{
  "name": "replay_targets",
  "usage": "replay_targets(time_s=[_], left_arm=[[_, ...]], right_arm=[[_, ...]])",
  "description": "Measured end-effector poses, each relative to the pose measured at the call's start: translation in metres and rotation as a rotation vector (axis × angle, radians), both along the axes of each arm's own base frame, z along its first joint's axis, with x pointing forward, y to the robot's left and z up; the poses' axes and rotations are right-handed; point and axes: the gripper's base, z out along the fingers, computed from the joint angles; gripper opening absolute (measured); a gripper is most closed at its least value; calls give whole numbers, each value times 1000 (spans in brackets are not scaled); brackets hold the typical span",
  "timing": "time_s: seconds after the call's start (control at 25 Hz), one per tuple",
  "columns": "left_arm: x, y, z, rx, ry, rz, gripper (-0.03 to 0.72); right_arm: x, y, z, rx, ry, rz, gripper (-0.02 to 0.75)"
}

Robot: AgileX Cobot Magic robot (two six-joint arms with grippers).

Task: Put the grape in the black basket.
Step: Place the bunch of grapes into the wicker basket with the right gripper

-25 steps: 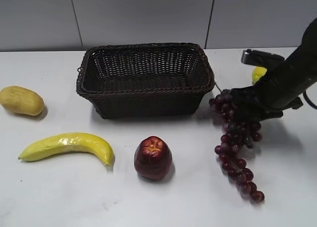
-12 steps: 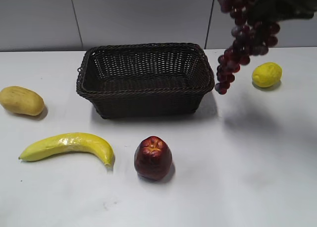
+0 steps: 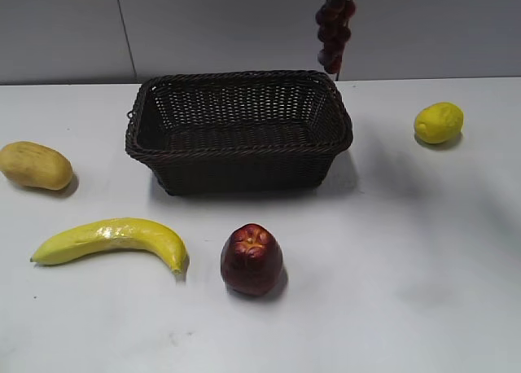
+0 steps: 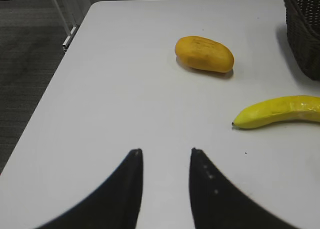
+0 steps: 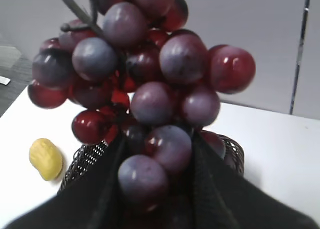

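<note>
The grape (image 3: 333, 27) bunch runs off the top edge at 12 o'clock, so its upper part is cut off. In the right wrist view it hides most of the basket (image 5: 86, 158) behind it.

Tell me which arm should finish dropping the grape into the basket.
Right. Its gripper already holds the grape, which hangs above the black basket's back right rim. The left gripper is open over bare table near the banana.

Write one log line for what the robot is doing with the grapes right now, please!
phase: carry | right pincer: shut on grape, hanging above back right rim of black basket | left pincer: open, empty | grape not yet in basket
</note>
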Motion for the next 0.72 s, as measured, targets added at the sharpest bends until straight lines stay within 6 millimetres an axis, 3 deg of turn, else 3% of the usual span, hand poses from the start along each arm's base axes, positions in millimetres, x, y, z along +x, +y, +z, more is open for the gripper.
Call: replay_targets(time_s=[0.16,0.36,0.6,0.72], left_arm=[[0,0,0,0,0,0,237],[0,0,0,-1,0,0,237],[0,0,0,-1,0,0,237],[0,0,0,-1,0,0,237]], right_arm=[[13,35,-24,-56,-40,61,256],[39,64,-83,-131,16,92,251],[64,78,-167,-205,171,110,248],[68,82,-198,-229,241,125,248]])
